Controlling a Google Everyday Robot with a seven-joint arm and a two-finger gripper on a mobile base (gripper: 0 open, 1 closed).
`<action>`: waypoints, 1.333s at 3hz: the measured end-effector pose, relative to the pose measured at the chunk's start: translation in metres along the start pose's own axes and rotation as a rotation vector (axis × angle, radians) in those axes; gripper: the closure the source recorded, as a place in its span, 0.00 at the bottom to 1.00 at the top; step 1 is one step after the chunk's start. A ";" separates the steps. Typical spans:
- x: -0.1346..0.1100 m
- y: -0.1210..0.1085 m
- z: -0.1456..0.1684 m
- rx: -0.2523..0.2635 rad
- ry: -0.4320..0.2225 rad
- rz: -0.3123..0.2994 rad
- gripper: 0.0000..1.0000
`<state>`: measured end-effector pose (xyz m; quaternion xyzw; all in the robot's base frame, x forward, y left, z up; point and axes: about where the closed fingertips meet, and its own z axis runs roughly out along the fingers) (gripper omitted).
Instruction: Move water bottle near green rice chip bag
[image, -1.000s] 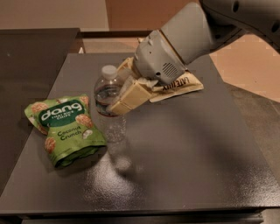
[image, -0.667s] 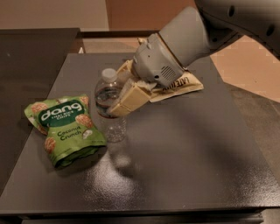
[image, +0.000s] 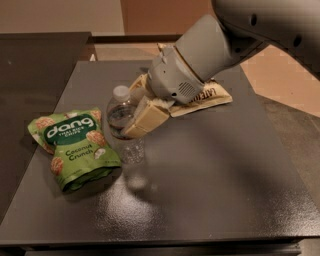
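Note:
The water bottle (image: 123, 125) is a small clear bottle with a white cap, standing upright on the dark table (image: 210, 185) just right of the green rice chip bag (image: 74, 146). The bag lies flat at the table's left, with white "dang" lettering facing up. My gripper (image: 137, 117) comes in from the upper right, and its cream fingers (image: 147, 119) are opening at the bottle's middle. The bottle's base rests on or just above the table, almost touching the bag's right edge.
A brown and cream snack bag (image: 207, 97) lies at the back of the table, partly hidden under my arm (image: 200, 60). A second dark surface (image: 35, 65) lies to the left, and a tan floor (image: 280, 80) lies to the right.
The bottle and gripper have barely moved; the arm shifted very slightly. The grip on the bottle is loosening.

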<state>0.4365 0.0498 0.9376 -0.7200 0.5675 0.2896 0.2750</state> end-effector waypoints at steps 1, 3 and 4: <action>-0.002 0.001 0.000 0.000 0.000 -0.003 0.36; -0.006 0.003 0.001 -0.001 0.003 -0.011 0.00; -0.006 0.003 0.001 -0.001 0.003 -0.011 0.00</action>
